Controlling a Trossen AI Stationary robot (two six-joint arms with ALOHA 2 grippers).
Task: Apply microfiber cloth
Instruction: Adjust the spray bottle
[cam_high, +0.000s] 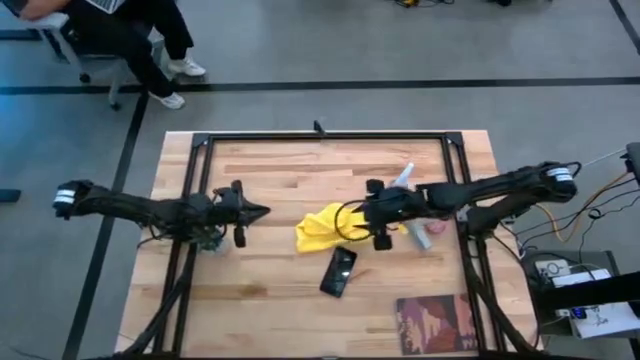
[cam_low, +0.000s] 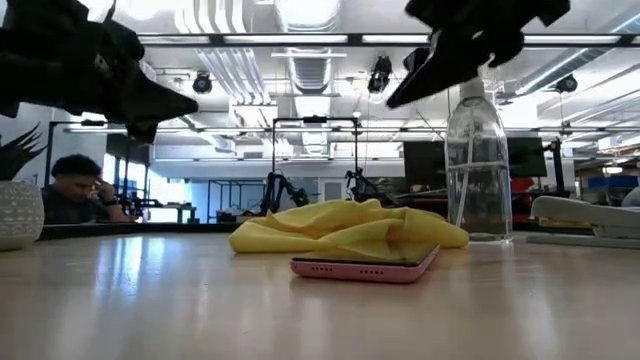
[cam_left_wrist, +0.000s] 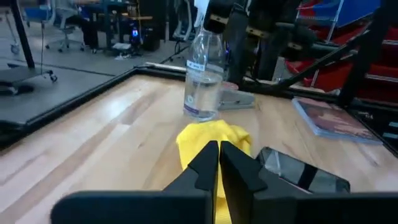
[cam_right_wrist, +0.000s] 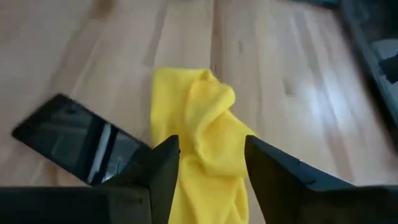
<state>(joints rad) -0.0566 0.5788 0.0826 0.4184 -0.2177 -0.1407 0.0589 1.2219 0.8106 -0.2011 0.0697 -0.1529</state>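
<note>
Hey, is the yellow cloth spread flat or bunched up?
Bunched up: the microfiber cloth lies in a rumpled heap of folds beside the phone.

Right arm reaches in toward table centre; right gripper (cam_right_wrist: 208, 163) held above the surface, fingers spread apart. Left arm extends from the left side; left gripper (cam_left_wrist: 219, 163) raised, fingers pressed together, pointing toward centre.

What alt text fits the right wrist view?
The right gripper, fingers open, hovers over a crumpled microfiber cloth on the wooden table. A black phone lies beside the cloth.
</note>
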